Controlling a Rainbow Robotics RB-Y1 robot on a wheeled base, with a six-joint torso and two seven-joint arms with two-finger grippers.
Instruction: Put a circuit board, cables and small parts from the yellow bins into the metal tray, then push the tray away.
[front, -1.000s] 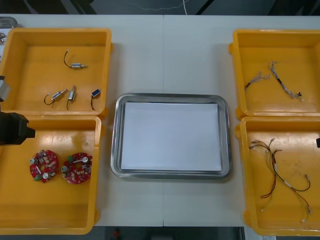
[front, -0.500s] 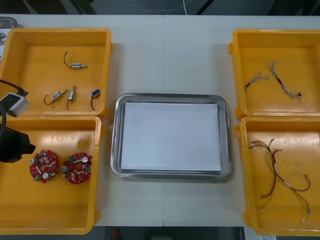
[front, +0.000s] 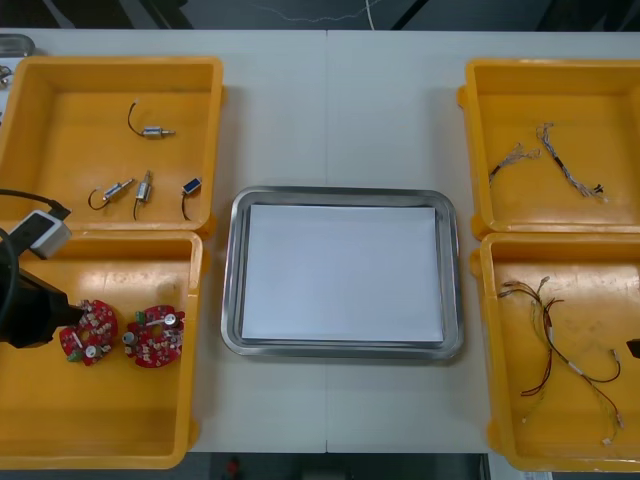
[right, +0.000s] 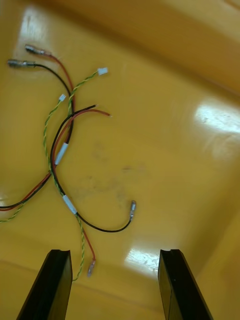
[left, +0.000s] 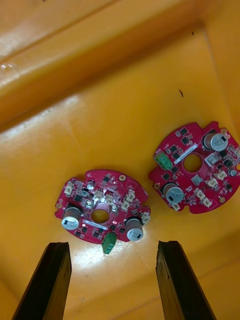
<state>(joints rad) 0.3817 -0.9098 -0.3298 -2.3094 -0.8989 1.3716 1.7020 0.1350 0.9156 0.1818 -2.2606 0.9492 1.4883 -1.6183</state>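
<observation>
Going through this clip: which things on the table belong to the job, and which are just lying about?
Job: boards, left claw open above them; small metal parts; cables, right claw open above them; tray; bins.
Lying about: grey object at the table's far left corner.

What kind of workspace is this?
Probably an electronics kitting bench: yellow bins sorted with circuit boards, cables and small metal parts, a metal tray between; left gripper over boards, right gripper over cables.
</observation>
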